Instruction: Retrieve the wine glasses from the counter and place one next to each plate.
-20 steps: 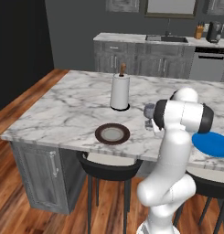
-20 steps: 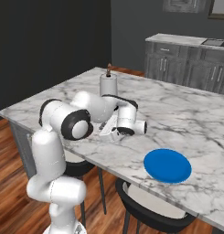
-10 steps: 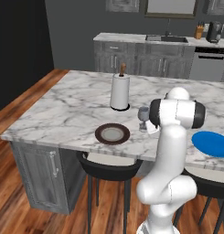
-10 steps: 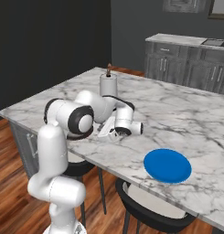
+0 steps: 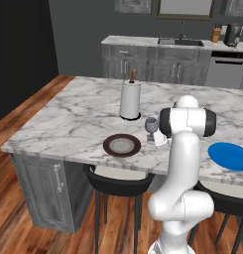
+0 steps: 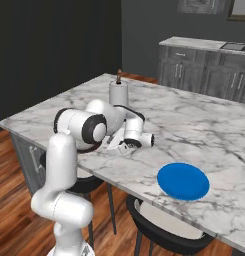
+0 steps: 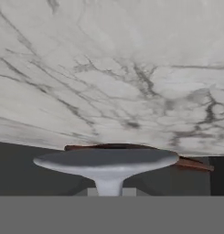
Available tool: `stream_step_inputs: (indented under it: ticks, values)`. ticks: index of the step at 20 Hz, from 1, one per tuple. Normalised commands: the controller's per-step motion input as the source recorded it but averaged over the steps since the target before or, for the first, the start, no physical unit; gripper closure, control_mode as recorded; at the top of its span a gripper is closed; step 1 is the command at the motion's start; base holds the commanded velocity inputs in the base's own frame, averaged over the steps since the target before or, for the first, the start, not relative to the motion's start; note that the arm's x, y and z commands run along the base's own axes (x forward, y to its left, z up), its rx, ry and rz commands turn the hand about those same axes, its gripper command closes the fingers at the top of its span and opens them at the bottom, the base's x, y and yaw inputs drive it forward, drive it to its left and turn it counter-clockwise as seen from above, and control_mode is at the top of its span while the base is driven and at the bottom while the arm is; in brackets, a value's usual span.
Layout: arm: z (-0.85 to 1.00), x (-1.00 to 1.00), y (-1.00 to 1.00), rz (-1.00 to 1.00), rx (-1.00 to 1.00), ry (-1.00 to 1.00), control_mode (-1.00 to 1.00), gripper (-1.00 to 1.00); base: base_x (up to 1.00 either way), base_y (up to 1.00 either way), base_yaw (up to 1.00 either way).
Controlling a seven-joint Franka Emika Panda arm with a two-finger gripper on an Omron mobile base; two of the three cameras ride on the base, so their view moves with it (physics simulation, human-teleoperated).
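While the wine glass (image 5: 151,126) is held upright just above the marble island counter (image 5: 78,116), just right of the brown-rimmed plate (image 5: 122,145) and near the paper towel roll (image 5: 130,100), the jaws are closed on it.

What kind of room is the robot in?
It looks like a home kitchen. There is a marble-topped island with stools tucked under it, a back counter with a sink and grey cabinets, and a paper towel roll near a plate.
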Motion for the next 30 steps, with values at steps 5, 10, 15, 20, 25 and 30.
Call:
stream_step_inputs:
  ticks: [5,10,15,20,25,30]
  values:
    - [-0.38,0.32,0.0,0.0,0.0,0.0,-1.0,1.0,0.0,0.0,0.0]
    - [-0.33,0.29,0.0,0.01,0.0,0.0,-1.0,1.0,0.0,0.0,0.0]
    - [-0.45,0.14,0.06,0.0,0.0,0.0,-1.0,1.0,0.0,0.0,0.0]
    - [-0.39,0.0,0.03,0.0,0.0,0.0,-1.0,-1.0,0.0,0.0,0.0]
    - [-0.02,-0.11,0.0,-0.01,0.0,0.0,-1.0,-1.0,0.0,0.0,0.0]
    - [0.0,-0.46,0.0,-0.01,0.0,0.0,-1.0,-1.0,0.0,0.0,0.0]
